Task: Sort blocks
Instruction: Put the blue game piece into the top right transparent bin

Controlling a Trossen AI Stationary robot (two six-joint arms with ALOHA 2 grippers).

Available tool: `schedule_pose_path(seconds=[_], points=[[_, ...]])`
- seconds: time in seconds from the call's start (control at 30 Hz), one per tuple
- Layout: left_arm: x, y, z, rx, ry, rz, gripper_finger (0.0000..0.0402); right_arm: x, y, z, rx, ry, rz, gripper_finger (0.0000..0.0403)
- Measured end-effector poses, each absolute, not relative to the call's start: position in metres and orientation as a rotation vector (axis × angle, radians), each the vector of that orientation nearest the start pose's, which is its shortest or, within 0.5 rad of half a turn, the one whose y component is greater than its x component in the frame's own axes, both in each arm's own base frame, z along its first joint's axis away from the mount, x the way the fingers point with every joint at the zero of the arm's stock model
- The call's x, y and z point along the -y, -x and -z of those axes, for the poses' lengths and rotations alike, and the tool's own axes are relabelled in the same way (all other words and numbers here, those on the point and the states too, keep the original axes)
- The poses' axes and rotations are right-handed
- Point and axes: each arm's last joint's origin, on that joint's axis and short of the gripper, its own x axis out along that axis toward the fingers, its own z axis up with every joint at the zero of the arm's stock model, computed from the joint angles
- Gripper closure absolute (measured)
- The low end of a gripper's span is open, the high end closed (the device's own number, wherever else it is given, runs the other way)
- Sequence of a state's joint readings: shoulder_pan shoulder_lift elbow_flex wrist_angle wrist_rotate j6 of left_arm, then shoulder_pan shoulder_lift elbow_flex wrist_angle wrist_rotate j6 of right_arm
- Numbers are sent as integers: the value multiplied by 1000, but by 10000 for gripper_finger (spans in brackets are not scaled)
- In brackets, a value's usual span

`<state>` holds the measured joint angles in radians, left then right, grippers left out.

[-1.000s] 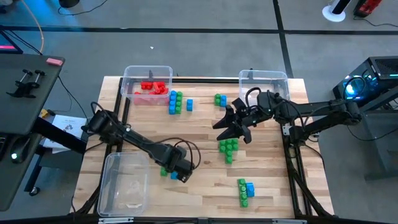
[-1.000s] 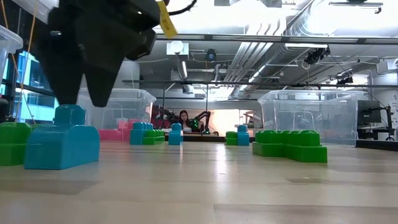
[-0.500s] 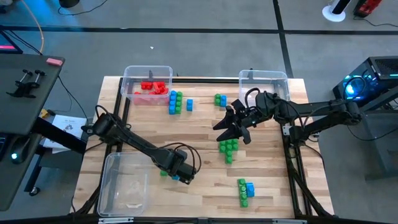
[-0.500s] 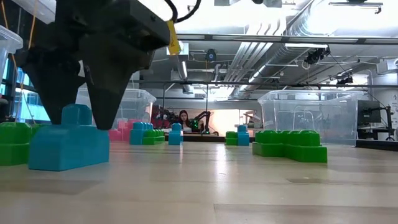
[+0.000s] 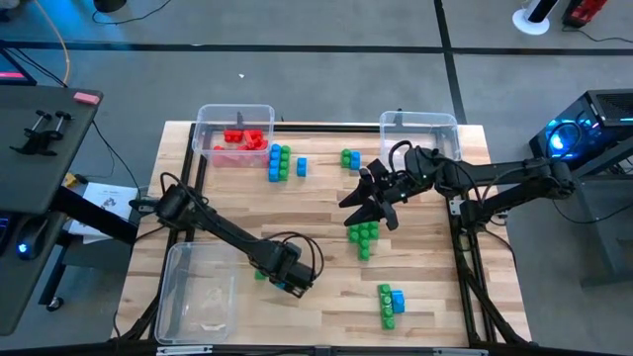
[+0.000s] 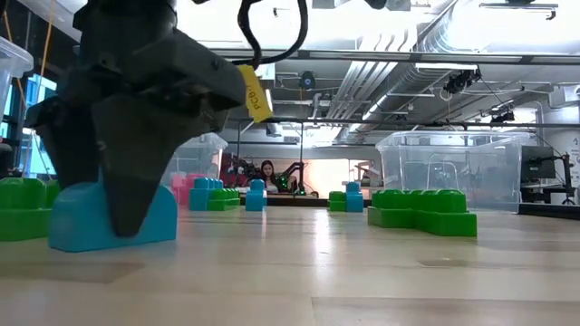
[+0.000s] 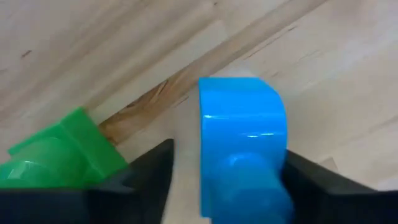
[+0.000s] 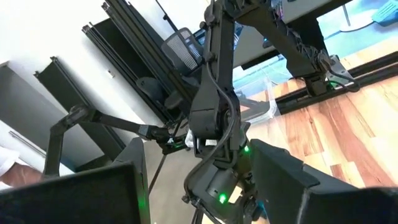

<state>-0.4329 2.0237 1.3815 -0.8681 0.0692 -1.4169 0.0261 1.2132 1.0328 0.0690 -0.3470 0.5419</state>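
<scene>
Left gripper: my left gripper (image 5: pixel 288 278) is down at the wooden table (image 5: pixel 316 218), near its front edge, straddling a small blue plastic block (image 7: pixel 242 140). The two dark fingers (image 7: pixel 146 171) stand on either side of the block, partly parted; I cannot tell whether they press on it yet.

Blue block: it sits on the table between the fingers, with a small green plastic block (image 7: pixel 53 155) just beside it, outside the fingers. In the low view the blue block (image 6: pixel 68 217) shows under the gripper's dark body (image 6: pixel 127 118).

Right gripper: my right gripper (image 5: pixel 368 198) hangs over the middle of the table, fingers spread and holding nothing, above a cluster of green blocks (image 5: pixel 363 235).

Other blocks: a blue-and-green cluster (image 5: pixel 279 162) lies by the clear plastic bin of red blocks (image 5: pixel 234 134) at the far left; a green-and-blue pair (image 5: pixel 350 158) lies near the far clear bin (image 5: pixel 420 129); another green-and-blue cluster (image 5: pixel 391 303) lies near the front right.

Near bin: a third clear rectangular bin (image 5: pixel 198 294) stands at the front left corner, beside my left arm.
</scene>
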Motion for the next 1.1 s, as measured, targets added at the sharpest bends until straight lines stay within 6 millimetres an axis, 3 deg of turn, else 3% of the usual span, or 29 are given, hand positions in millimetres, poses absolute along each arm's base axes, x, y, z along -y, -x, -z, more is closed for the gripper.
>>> schedule_pose_path(seconds=[0.13,0.17,0.33,0.5,0.63,0.73,0.87,1.1], points=[[152,-340,-154,-1436,811,-642,292,-17,-272,-359,-181,-548,-342,236],[149,-341,-158,-1420,795,-630,303,-17,-271,-361,-166,-545,-347,236],[127,-341,-195,-1270,692,-556,302,-17,-259,-379,-54,-526,-378,236],[94,-329,-261,-1021,457,-446,302,-19,-247,-395,52,-508,-414,236],[76,-312,-317,-805,223,-265,300,-25,-252,-392,78,-417,-355,236],[64,-301,-339,-736,90,-190,296,-32,-264,-381,56,-285,-285,236],[59,-297,-345,-732,-64,-135,296,-40,-282,-354,-75,-122,-204,236],[63,-319,-319,-809,-179,-106,294,-47,-312,-306,-292,24,-117,236]])
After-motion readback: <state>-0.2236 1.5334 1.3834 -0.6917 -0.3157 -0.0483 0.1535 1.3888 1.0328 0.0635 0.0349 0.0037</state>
